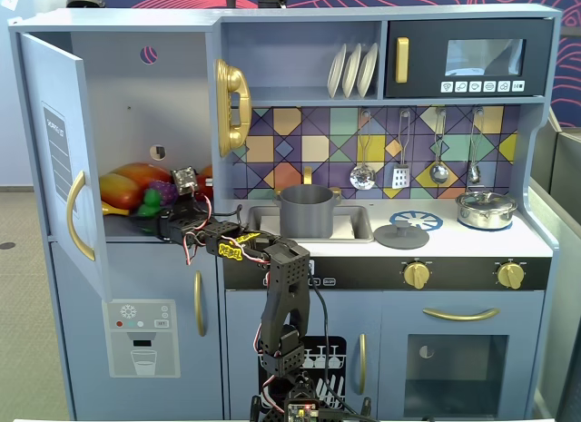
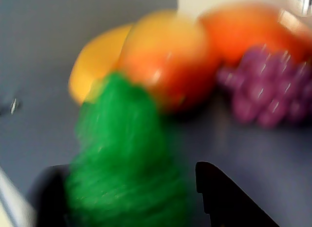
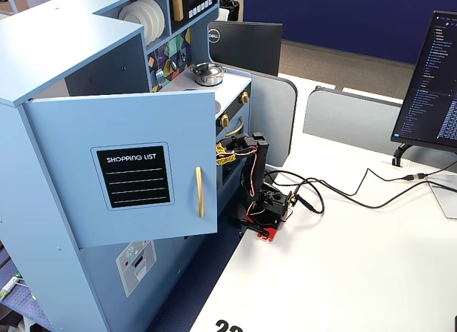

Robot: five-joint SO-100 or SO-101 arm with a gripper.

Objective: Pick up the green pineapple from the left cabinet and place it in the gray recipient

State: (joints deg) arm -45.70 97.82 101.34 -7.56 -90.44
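The green pineapple (image 2: 122, 139) stands on the shelf of the left cabinet (image 1: 136, 95), in front of orange and yellow toy fruit. My gripper (image 2: 127, 166) is open around it: the left finger is against its side, and the right finger (image 2: 219, 197) is a small gap away. In a fixed view the arm reaches into the cabinet, with the gripper (image 1: 158, 213) at the pineapple (image 1: 151, 199). The gray recipient (image 1: 307, 210) sits in the sink to the right. The wrist picture is blurred. In another fixed view the open door (image 3: 136, 168) hides the cabinet's inside.
A purple grape bunch (image 2: 265, 95) lies right of the pineapple, with orange fruit (image 2: 165, 56) behind. The cabinet door (image 1: 56, 159) stands open on the left. A gold phone (image 1: 232, 107) hangs on the cabinet's right wall. A silver lidded pot (image 1: 486, 209) and a loose gray lid (image 1: 401, 233) are on the counter.
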